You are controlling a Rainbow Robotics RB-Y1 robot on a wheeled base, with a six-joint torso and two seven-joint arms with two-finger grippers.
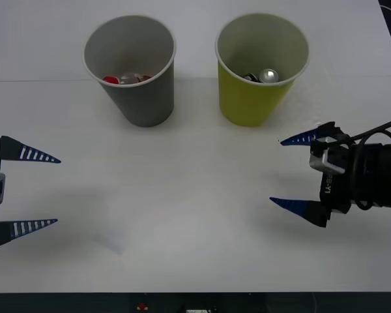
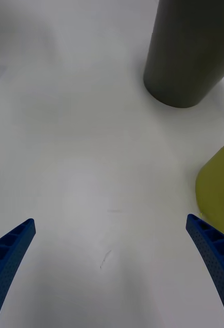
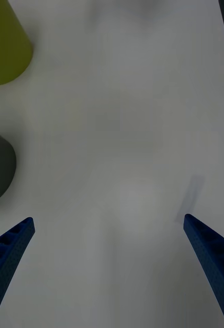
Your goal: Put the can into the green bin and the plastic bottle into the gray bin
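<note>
Can (image 1: 268,75): in green bin (image 1: 247,104); light, slippery, thin-walled; grip mid-body.
Plastic bottle (image 1: 125,79): in gray bin (image 1: 143,98).
Left pincer (image 1: 44,189), right pincer (image 1: 283,171): wide, empty, over table (image 1: 182,189).

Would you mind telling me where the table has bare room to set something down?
The widest free patch lies between the open left gripper and open right gripper, in front of the gray bin and green bin. A narrower bare strip runs between the bins. The bins hold the plastic bottle and can.
</note>
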